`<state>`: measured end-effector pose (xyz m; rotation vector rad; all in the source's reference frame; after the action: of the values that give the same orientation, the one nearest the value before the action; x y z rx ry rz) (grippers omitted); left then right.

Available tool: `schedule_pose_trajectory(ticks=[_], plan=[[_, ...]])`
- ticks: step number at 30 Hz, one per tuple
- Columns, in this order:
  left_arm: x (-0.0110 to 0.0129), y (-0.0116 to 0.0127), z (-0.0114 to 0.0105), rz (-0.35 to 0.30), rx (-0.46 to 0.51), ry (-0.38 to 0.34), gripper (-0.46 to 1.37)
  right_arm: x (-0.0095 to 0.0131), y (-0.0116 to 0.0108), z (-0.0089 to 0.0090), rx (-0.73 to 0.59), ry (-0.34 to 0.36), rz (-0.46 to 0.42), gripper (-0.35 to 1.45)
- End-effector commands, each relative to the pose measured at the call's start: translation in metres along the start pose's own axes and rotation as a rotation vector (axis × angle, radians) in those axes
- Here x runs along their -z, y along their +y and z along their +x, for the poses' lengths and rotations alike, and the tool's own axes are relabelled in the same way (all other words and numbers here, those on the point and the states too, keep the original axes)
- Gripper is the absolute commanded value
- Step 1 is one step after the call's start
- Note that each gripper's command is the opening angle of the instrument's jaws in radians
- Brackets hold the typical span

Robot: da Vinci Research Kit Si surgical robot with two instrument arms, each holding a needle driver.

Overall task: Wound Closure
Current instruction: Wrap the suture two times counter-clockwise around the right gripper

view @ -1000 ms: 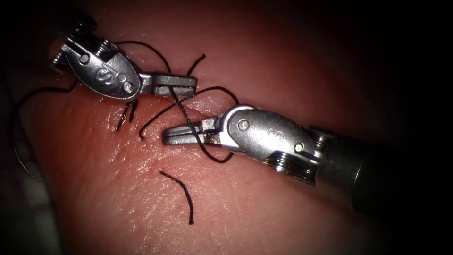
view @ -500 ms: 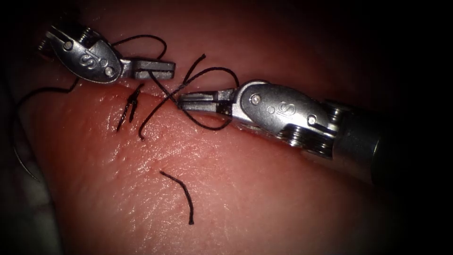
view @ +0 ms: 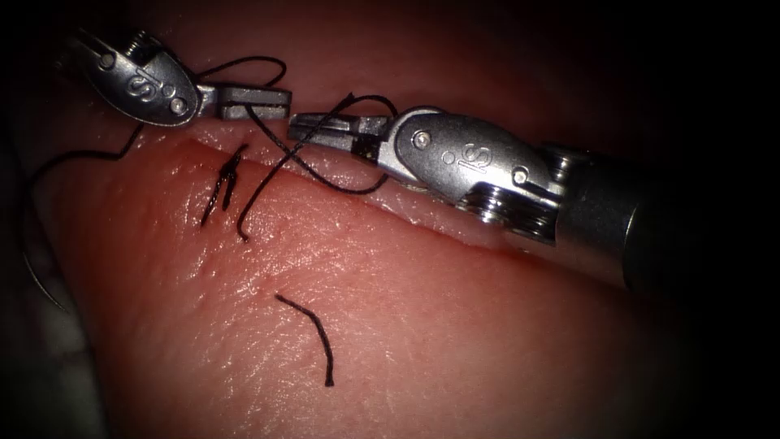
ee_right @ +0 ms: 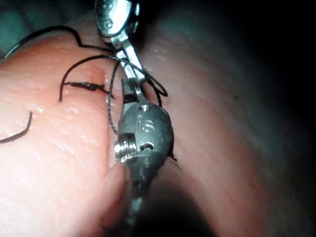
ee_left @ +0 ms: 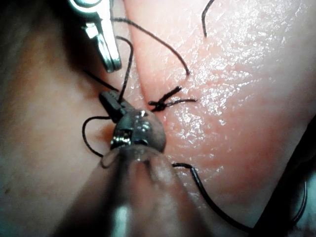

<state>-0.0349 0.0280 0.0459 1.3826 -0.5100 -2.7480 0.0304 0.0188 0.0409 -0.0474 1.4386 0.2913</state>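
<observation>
Both tools have shifted upward in the endoscope view since a second ago, tips now nearly meeting over the cut [view: 341,191]. The left end effector [view: 268,103] is clamped on the thread [view: 276,154]; the right end effector [view: 313,128] has thread looped around it. A knot [view: 227,175] sits at eight o'clock from them, suggesting tying under way.

The left wrist view shows the left end effector [ee_left: 109,101] beside the knot [ee_left: 165,101] on the tissue [ee_left: 247,74]; a dark curve that may be the needle [ee_left: 217,207] lies free.

The right wrist view shows the right end effector [ee_right: 129,89] wrapped by thread [ee_right: 111,106].
</observation>
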Motion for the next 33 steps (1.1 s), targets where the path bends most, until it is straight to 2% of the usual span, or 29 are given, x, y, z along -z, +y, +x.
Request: schedule_pose_trajectory(ticks=[1,5,11,20,27,33], plan=[[0.0004,-0.0002,0.0001,-0.01,0.01,-0.006,-0.35,-0.0001,0.0001,0.0,-0.002,-0.003,-0.008,-0.35],[0.0015,-0.0019,0.0008,-0.016,-0.008,-0.016,-0.35,-0.0009,0.0001,0.0,-0.001,-0.01,-0.013,-0.35],[0.0022,-0.0045,0.0019,-0.005,-0.026,-0.013,-0.35,-0.0043,-0.0006,-0.0002,0.005,-0.01,0.003,-0.35],[0.0026,-0.0044,0.0021,-0.006,-0.038,-0.016,-0.35,-0.0075,-0.0016,-0.0007,0.014,0.001,0.043,-0.35],[0.002,-0.0046,0.0016,-0.012,-0.039,-0.021,-0.35,-0.0084,-0.0028,-0.0003,0.019,0.072,0.112,-0.35],[0.0016,-0.0042,0.0012,-0.019,-0.051,-0.025,-0.35,-0.0085,-0.0034,0.0001,0.015,0.207,0.128,-0.35]])
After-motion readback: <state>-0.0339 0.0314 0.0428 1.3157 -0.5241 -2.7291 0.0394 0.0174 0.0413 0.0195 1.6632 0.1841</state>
